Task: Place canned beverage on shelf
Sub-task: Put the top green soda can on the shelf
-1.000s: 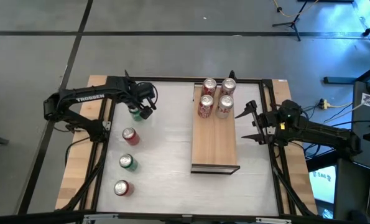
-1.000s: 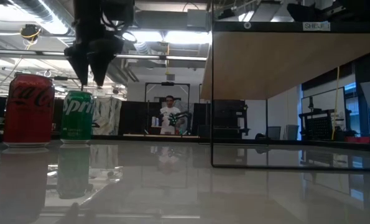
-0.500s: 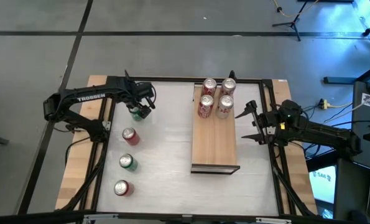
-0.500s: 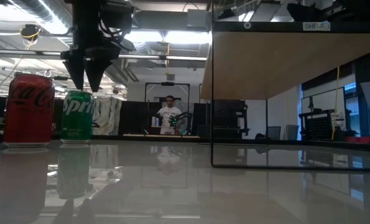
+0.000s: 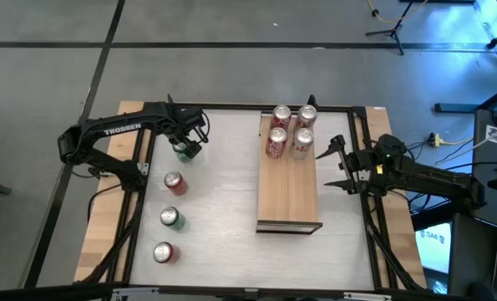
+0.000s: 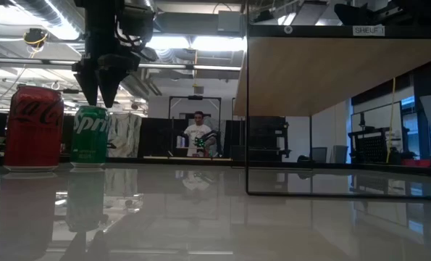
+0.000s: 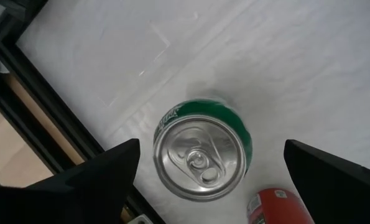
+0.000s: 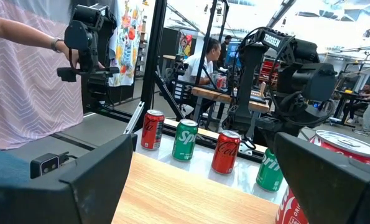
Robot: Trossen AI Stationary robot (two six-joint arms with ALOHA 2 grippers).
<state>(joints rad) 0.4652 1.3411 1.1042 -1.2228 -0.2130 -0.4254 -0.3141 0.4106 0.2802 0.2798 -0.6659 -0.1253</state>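
Note:
A green can stands upright on the white tabletop at the far left. My left gripper hangs over it, open and pointing down, one finger on each side of the can's top and clear of it. In the low view the fingertips end just above the green can. The light-wood shelf lies at the table's middle right with several cans upright at its far end. My right gripper waits open at the shelf's right side.
Three more cans stand in a row toward the near left: a red can, a green one, a red one. A black frame runs along the table's sides. People stand beyond the table.
My left gripper has edged slightly toward the table's left edge above the green can, staying open. The cans have not moved.

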